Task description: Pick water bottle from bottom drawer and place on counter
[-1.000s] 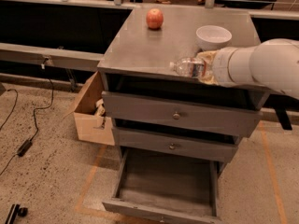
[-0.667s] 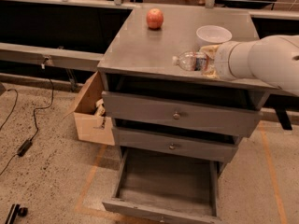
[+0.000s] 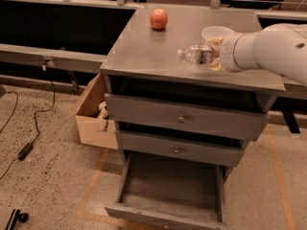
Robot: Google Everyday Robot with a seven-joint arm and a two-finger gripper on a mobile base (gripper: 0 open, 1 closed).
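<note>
A: Where is the water bottle (image 3: pixel 195 54)?

B: Over the right half of the counter (image 3: pixel 144 51), lying on its side with the white cap pointing to 9 o'clock. Whether it touches the slab or hangs just above it, I cannot tell.

A: And the gripper (image 3: pixel 215 55)?

B: At the bottle's 3 o'clock end, with its tan fingers opening at the bottom part of the bottle. The grip looks sideways because the arm reaches in from the right.

A: Why that spot?

B: My guess is that it has the free room. A white bowl (image 3: pixel 217 32) sits just behind at 1 o'clock, and an apple (image 3: pixel 159 18) lies well apart at 11 o'clock.

A: The bottom drawer (image 3: pixel 172 186)?

B: Pulled out at 6 o'clock, below the two knobbed drawers (image 3: pixel 182 119), with nothing in it. So the lift looks done and the release has begun.

A: Any risk?

B: Released sideways, a round bottle may roll toward the front edge.
</note>
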